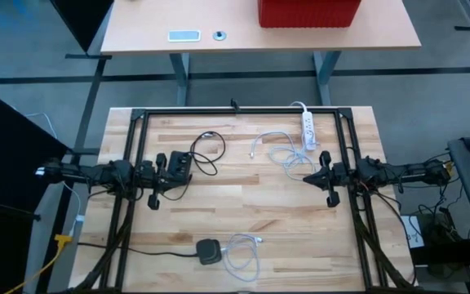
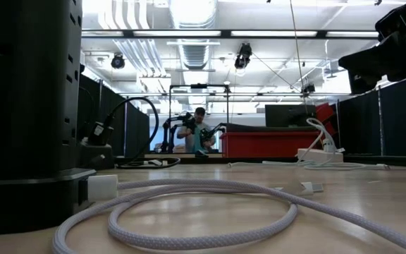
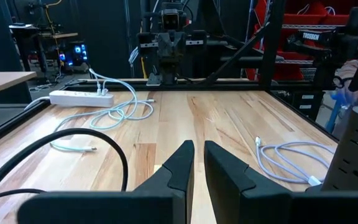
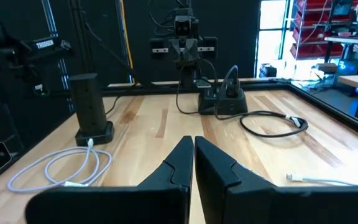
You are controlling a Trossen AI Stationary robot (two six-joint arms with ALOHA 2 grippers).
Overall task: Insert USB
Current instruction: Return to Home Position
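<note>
A black tower socket (image 1: 209, 251) stands near the table's near edge, also in the right wrist view (image 4: 91, 109) and the low view (image 2: 27, 106). A white braided USB cable (image 1: 241, 253) lies coiled beside it, one end plugged into the tower, the other flat on the wood. A white power strip (image 1: 308, 129) with a thin white cable (image 1: 284, 152) lies near the far edge. A black dock (image 1: 178, 167) with a looped black cable (image 1: 207, 150) sits by my left gripper (image 1: 163, 174). My left gripper (image 3: 197, 163) and right gripper (image 4: 193, 155) hover shut over bare wood, facing each other.
A black metal frame (image 1: 239, 110) runs around the work area. Bare wood (image 1: 243, 196) lies between the two grippers. A second desk with a red bin (image 1: 308, 11) stands beyond the far edge. A person (image 2: 199, 130) is far off in the room.
</note>
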